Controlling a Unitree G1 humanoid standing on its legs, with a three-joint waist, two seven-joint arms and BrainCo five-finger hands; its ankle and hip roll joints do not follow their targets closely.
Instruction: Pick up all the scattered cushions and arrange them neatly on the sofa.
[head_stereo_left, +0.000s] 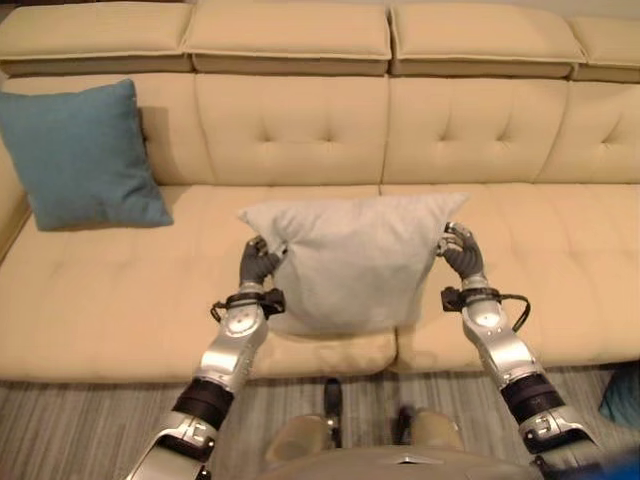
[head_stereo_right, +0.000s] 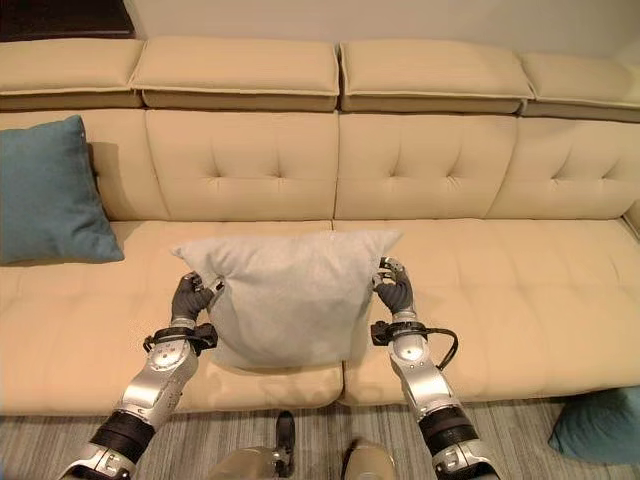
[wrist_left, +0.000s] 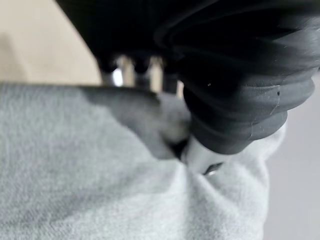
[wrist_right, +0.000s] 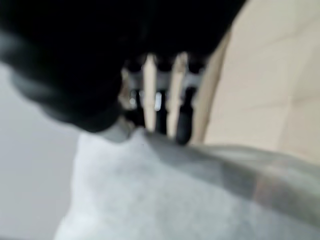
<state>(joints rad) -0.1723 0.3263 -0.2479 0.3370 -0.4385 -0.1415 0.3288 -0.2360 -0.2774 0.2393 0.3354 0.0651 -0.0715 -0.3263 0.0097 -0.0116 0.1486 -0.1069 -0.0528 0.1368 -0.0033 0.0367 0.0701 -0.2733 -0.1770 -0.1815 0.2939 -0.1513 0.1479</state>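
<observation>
Pale grey cushion (head_stereo_left: 350, 262) held up over the beige sofa (head_stereo_left: 120, 300), left robot hand (head_stereo_left: 259, 262) and right robot hand (head_stereo_left: 463, 250) clamped on its upper corners, teal cushion (head_stereo_left: 82, 153) propped far left, another teal cushion (head_stereo_right: 600, 425) on the floor (head_stereo_right: 60, 440), near right.

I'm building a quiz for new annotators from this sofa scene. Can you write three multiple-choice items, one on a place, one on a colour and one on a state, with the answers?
1. Where is the teal cushion that is on the sofa?
A. At the robot's left end, leaning on the backrest
B. At the right end
C. On the headrest

2. What colour is the cushion held over the seat?
A. Teal
B. Light grey
C. Beige

3. How is the grey cushion held?
A. By the left hand alone
B. It lies free on the seat
C. By both hands at its upper corners

Answers:
1 A, it stands at the left end against the back.
2 B, it is pale grey against the beige sofa.
3 C, the left hand and right hand each grip a corner with curled fingers.
</observation>
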